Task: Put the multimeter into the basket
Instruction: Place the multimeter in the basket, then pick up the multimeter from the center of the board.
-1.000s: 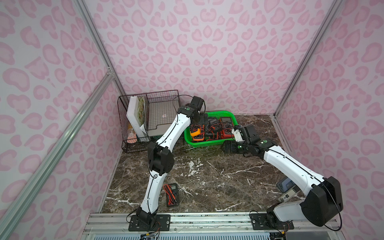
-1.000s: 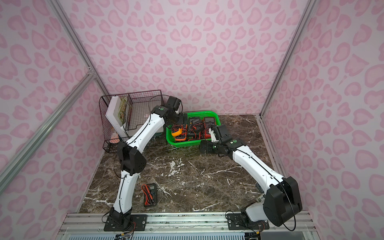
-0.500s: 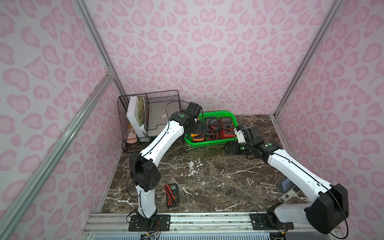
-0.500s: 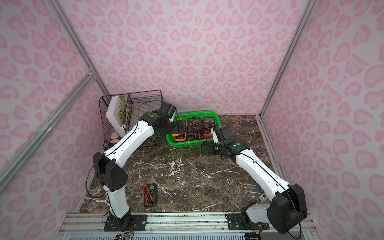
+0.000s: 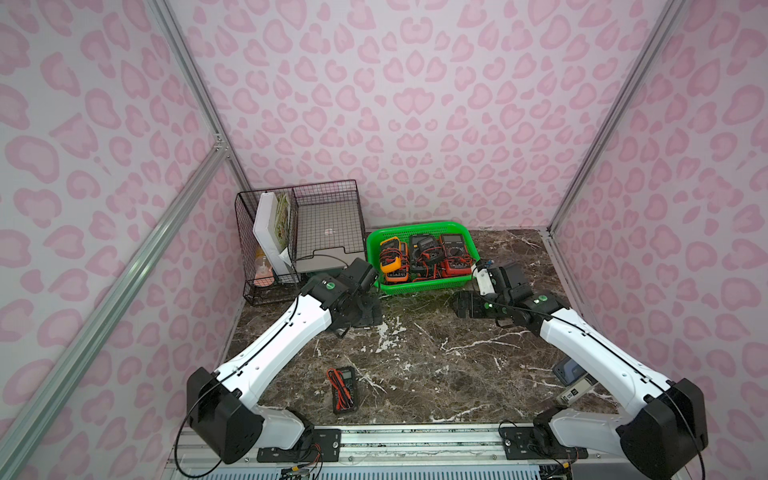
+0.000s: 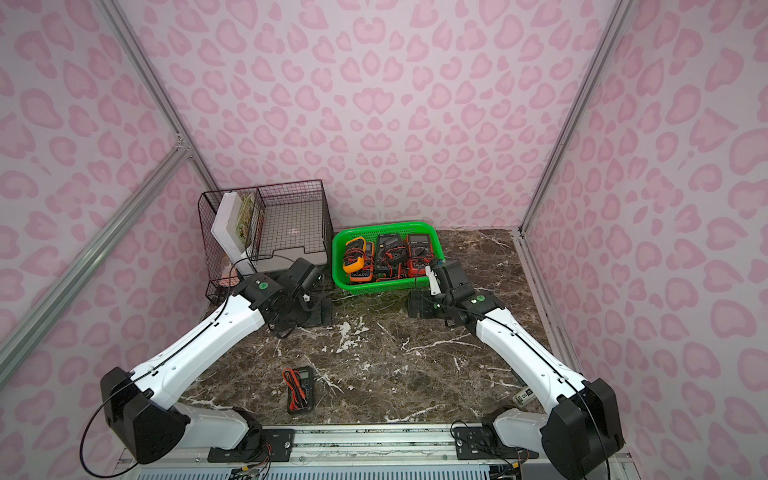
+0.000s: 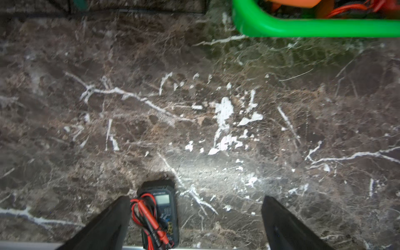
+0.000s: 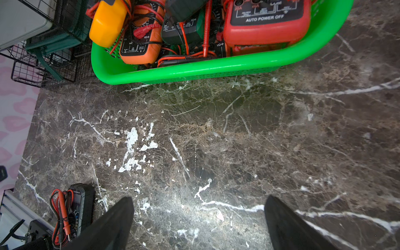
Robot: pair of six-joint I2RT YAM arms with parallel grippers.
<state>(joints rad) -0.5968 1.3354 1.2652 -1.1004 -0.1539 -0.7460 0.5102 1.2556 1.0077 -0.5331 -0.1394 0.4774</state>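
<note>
A dark multimeter wrapped in red and black leads lies alone near the table's front edge. The green basket stands at the back and holds several multimeters, yellow, orange, dark and red. My left gripper hangs open and empty over the table just before the basket's left corner. My right gripper stands open and empty before the basket's right corner. The left wrist view shows the left gripper, the multimeter far below beside one finger, and the basket's rim. The right wrist view shows the right gripper, the multimeter and the basket.
A black wire rack with a white box stands left of the basket, close to my left wrist. A blue-grey device and a small white one lie at the front right under my right arm. Pink walls close in three sides.
My left gripper has drawn back from over the basket to above the table in front of it, its elbow dropping low to the left. The right arm has hardly shifted.
</note>
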